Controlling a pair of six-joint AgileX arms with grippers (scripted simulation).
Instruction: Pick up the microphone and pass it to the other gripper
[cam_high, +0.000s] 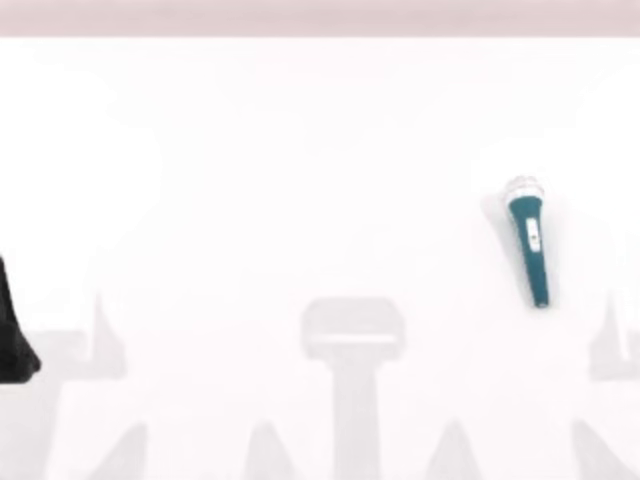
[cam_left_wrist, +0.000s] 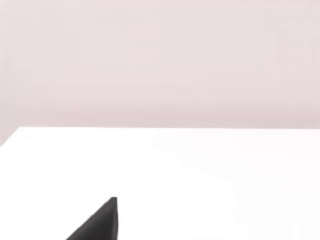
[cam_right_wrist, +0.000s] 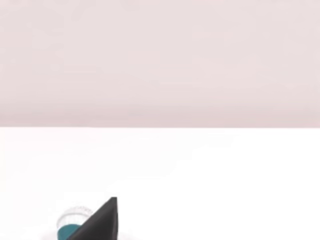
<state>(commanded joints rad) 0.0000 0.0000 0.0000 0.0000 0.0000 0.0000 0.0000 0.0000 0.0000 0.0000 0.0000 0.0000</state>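
Currently the microphone (cam_high: 529, 248) lies flat on the white table (cam_high: 300, 180) at the right side, mesh head toward the far edge and teal handle toward the near edge, untouched. Only a black part of the left arm (cam_high: 14, 345) shows at the left edge; whether either claw is spread or pressed together cannot be told. One black fingertip (cam_right_wrist: 102, 222) of the right gripper sits in front of the microphone's head in the right wrist view.

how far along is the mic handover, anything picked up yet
Nothing looks done: the microphone lies flat on the table, at its right side, untouched. In hand: nothing gripped; the right gripper's finger shows just short of the mic head in its wrist view. The left arm sits at the left edge. Left: pick-up and pass.
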